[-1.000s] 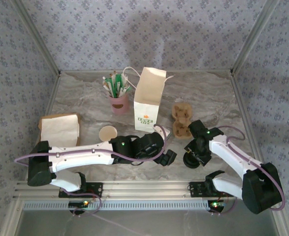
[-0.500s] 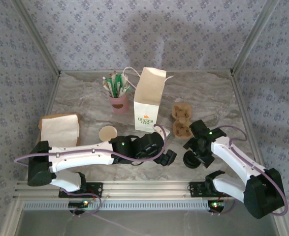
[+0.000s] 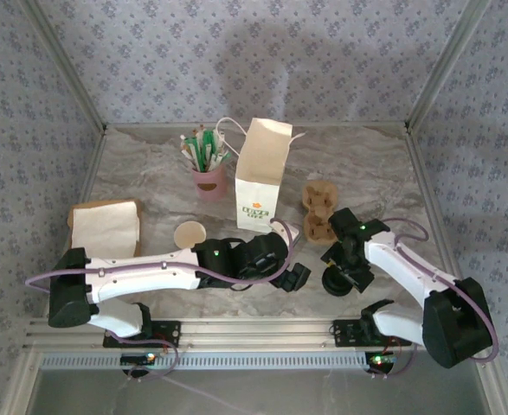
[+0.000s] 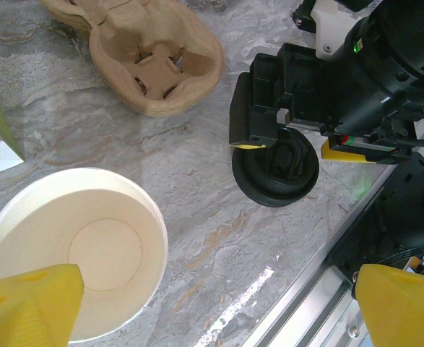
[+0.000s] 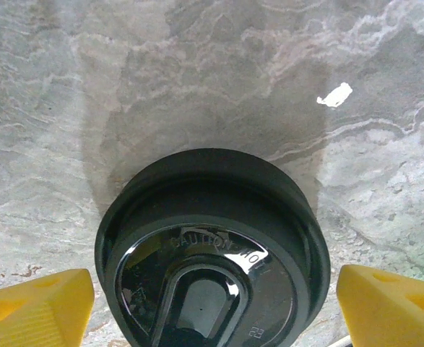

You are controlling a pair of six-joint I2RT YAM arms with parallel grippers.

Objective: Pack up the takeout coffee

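Observation:
A lidded takeout coffee is out of view. A loose black lid (image 5: pixel 208 253) lies flat on the marble near the front edge (image 3: pixel 335 282). My right gripper (image 5: pixel 215 300) is open just above it, one yellow finger on each side and apart from its rim; it appears from the side in the left wrist view (image 4: pixel 302 148) over the lid (image 4: pixel 275 170). A lidless paper cup (image 4: pixel 67 253), cream-white inside, stands upright by my left finger. My left gripper (image 4: pixel 215 307) is open with bare marble between its fingers (image 3: pixel 295 278). Another lidless cup (image 3: pixel 189 234) stands at the left.
A white paper bag (image 3: pixel 258 177) stands open at the back centre. A brown pulp cup carrier (image 3: pixel 318 212) lies right of it, beyond the lid (image 4: pixel 154 58). A pink cup of stirrers (image 3: pixel 208 177) and a flat brown bag (image 3: pixel 105 226) are at the left. The metal rail (image 3: pixel 254 333) runs along the front.
The right gripper's jaws have widened around the lid and the right arm has shifted slightly. The left arm and the lid have not moved.

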